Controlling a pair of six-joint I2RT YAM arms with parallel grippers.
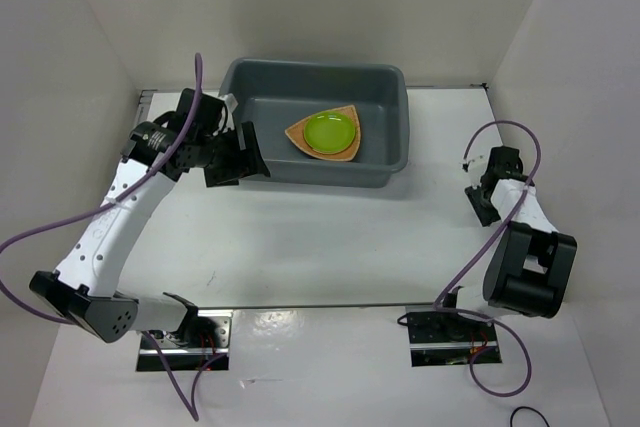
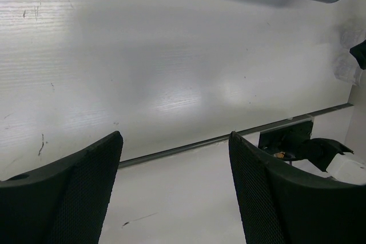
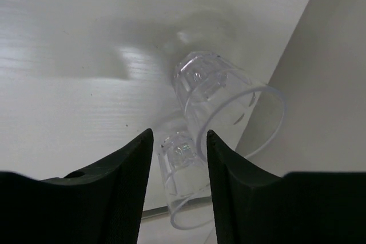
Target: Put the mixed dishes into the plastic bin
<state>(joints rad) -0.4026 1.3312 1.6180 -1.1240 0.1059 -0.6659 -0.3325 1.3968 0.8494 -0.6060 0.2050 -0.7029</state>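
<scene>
Two small clear cups (image 3: pixel 229 104) stand upright by the right wall; right gripper (image 3: pixel 178 158) straddles the nearer one, jaws apart, likely lining up a grasp. Left gripper (image 2: pixel 174 187) hangs spread and empty beside the dark grey plastic bin (image 1: pixel 385 82), which holds the lime-green round plate (image 1: pixel 330 130) on the tan woven plate (image 1: pixel 300 137).

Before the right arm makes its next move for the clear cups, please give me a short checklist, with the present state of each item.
1. Both cups found: ok. One cup and a second cup stand upright by the right wall.
2. Right gripper open: ok, nothing held.
3. Gripper lined up on one cup: ok, the second cup shows in the gap between the fingers.
4. Cups apart enough for a single grasp: not ok, they overlap in view.
5. Room in the bin: ok, only the green plate on the woven plate shows.
6. Left gripper out of the way: ok, open beside the bin.
</scene>
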